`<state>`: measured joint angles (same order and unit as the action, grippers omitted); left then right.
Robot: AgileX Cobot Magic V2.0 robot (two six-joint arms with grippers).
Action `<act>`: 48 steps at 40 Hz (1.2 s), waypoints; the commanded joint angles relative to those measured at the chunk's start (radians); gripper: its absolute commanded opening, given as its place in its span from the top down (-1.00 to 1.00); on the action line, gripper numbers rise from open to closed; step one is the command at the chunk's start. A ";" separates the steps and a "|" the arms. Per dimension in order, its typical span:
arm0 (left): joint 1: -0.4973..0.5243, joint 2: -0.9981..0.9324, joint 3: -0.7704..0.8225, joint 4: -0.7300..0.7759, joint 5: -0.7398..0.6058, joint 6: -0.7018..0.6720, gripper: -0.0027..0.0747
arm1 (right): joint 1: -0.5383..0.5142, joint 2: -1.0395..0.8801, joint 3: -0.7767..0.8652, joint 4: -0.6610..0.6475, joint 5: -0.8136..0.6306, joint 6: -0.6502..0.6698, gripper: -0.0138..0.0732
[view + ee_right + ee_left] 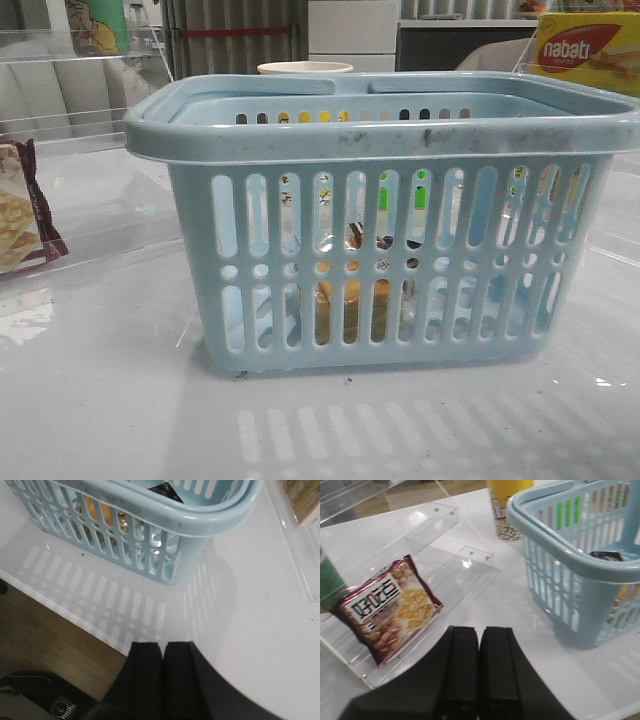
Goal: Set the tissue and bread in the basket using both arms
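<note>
Although only partly seen through the slots, the bread [350, 305] was recorded inside the basket [380, 130], long axis undetermined. Both the left gripper [479, 645] and right gripper [162, 657] were pressed together, empty, outside the basket; neither arm was judged nearer.

We see almost nothing of the robot but its two grippers. The left gripper [479, 672] shows as two matte black fingers [462, 670], blocky and flat-faced, with only a thin dark seam between them. They broaden toward the wrist into a smooth black housing with rounded, sloping shoulders. The right gripper [162, 677] looks the same: two plain black rectangular fingers [179, 680], squared at the tips, divided by one narrow line, with a curved black body behind. We spot no screws, cables or markings on either.
</note>
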<state>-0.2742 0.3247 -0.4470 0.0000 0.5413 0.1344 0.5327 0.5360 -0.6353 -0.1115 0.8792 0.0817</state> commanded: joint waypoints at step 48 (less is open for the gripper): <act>0.260 -0.349 0.453 -0.052 -0.586 0.001 0.70 | 0.001 0.002 -0.027 -0.002 -0.054 -0.002 0.56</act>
<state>-0.0075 -0.0059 0.0063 -0.0407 0.0441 0.1366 0.5327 0.5360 -0.6353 -0.1110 0.8848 0.0817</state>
